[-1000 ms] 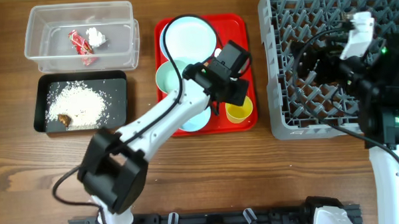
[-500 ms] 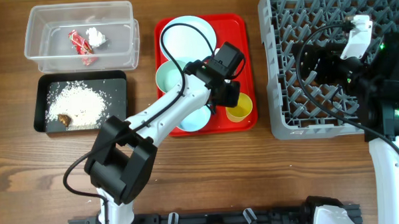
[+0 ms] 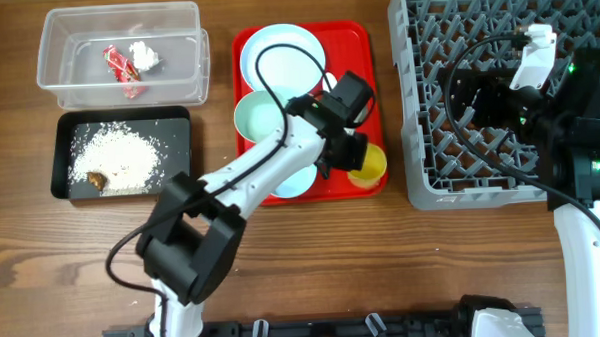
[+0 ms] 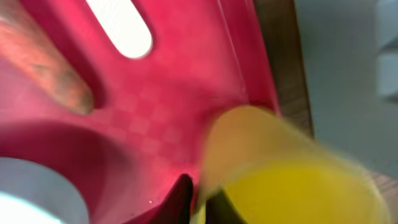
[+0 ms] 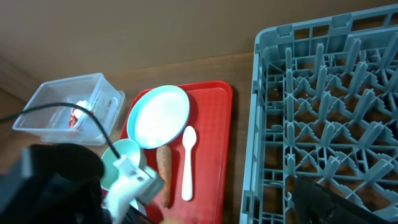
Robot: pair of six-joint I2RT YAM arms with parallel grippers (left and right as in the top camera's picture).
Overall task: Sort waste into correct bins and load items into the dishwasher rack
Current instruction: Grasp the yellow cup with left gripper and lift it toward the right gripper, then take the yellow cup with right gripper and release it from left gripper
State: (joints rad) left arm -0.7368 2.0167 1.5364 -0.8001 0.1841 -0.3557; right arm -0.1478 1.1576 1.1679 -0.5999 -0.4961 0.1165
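My left gripper [image 3: 352,155] is shut on the rim of the small yellow cup [image 3: 368,164] at the front right corner of the red tray [image 3: 361,46]. In the left wrist view its dark fingers pinch the cup [image 4: 292,174] wall, one inside and one outside. The pale blue plate [image 3: 283,51] and two bowls [image 3: 258,118] [image 3: 292,181] sit on the tray. The carrot [image 5: 163,165] and white spoon [image 5: 187,163] lie beside the plate. My right gripper [image 3: 465,101] hangs open over the grey dishwasher rack [image 3: 500,171], holding nothing.
The clear bin [image 3: 77,94] at back left holds a red wrapper [image 3: 121,65] and white tissue [image 3: 143,56]. The black bin [image 3: 178,158] in front of it holds rice grains [image 3: 114,155] and a brown lump [image 3: 97,180]. Bare wood separates the tray and rack.
My left gripper has moved down and closed on the yellow cup's rim. The right arm has stayed over the rack.
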